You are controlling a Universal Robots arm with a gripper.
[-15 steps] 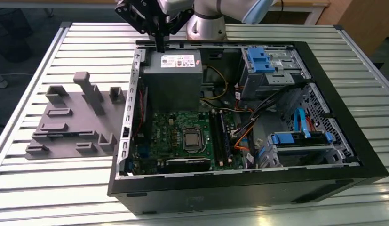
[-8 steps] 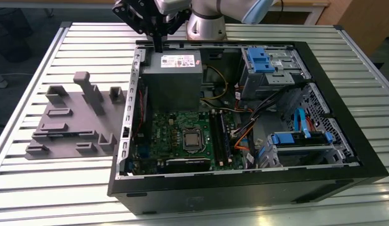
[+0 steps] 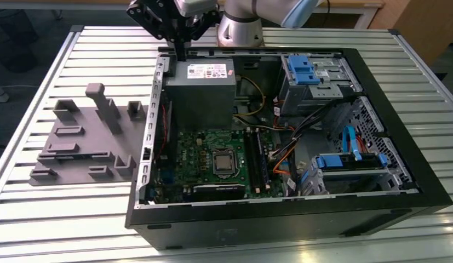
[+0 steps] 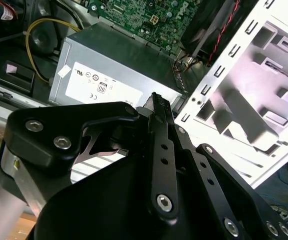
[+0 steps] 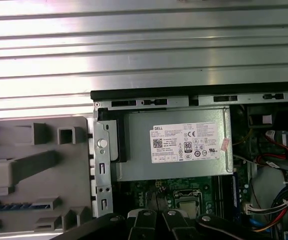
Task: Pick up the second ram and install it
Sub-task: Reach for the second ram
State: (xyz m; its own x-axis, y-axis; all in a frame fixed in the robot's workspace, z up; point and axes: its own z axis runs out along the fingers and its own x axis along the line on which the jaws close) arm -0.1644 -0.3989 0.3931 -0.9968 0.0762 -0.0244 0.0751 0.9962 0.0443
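Two fingers (image 4: 161,160) of your gripper (image 3: 183,57) are drawn together into one thin dark blade, and you have nothing clamped between them. The gripper points straight down and hangs over the back rim of the open computer case (image 3: 401,181), just above the corner of the grey power supply (image 3: 199,87) that lies nearest the fixture. Outside the case wall, on the exterior view's left, your grey fixture (image 3: 91,156) sits on the ribbed surface (image 3: 66,219).

In the first wrist view the second ram (image 5: 18,206) shows as a narrow blue strip seated in one of the fixture's slots, seen from above along its upper edge. Its long axis runs parallel to the ribs of the surface and to the long side of the power supply's label. One end points at the case's side wall; the other runs off the picture. You are holding the gripper apart from it.

Inside the case the green motherboard (image 3: 211,159) lies next to the power supply, and its long memory slots (image 3: 254,161) run crosswise to the ram's length.
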